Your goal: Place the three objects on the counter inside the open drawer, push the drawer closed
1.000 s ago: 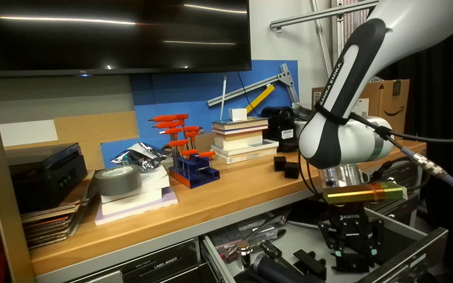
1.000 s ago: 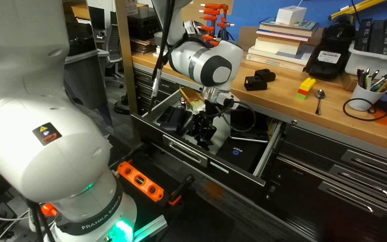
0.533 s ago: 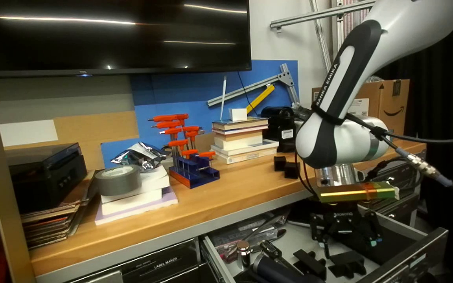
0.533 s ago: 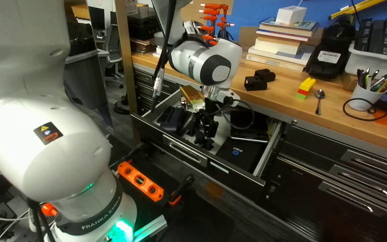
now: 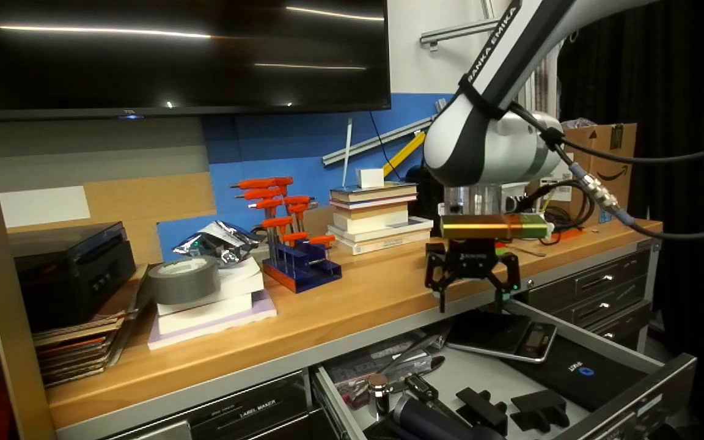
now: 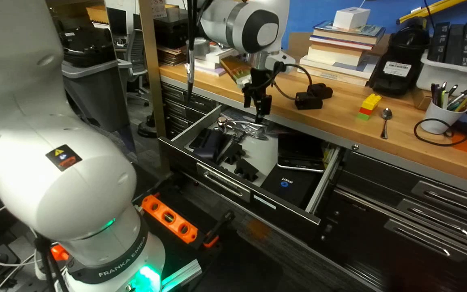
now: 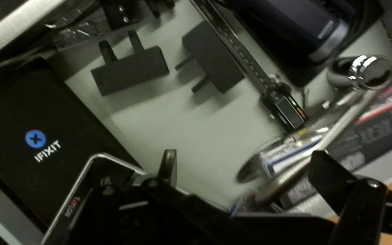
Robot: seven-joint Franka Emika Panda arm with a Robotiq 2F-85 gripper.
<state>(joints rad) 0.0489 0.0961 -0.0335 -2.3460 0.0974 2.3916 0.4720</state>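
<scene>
The drawer [image 6: 298,227] stands open beneath the counter [image 6: 339,107]. My gripper [image 5: 472,302] is raised above the rear of the drawer, near the counter's front edge, with spread fingers and nothing between them. Two black pegged blocks lie apart on the drawer floor: one block [image 7: 130,70] by the flat black case, another block [image 7: 213,56] against a caliper. On the counter, in an exterior view, sit a black blocky item [image 6: 308,100] with a second black piece [image 6: 320,90] touching it, a yellow, red and green brick stack [image 6: 369,106], and a metal spoon [image 6: 386,119].
The drawer also holds a black IFIXIT case [image 7: 29,112], a scale [image 5: 492,336], a digital caliper [image 7: 286,112] and tools. Stacked books [image 6: 339,52], a pen cup [image 6: 440,117] and a rack of orange-handled keys [image 5: 303,269] stand on the counter.
The gripper opened and let go of a black block, which now rests on the drawer floor. It then rose out of the drawer and moved back toward the counter.
</scene>
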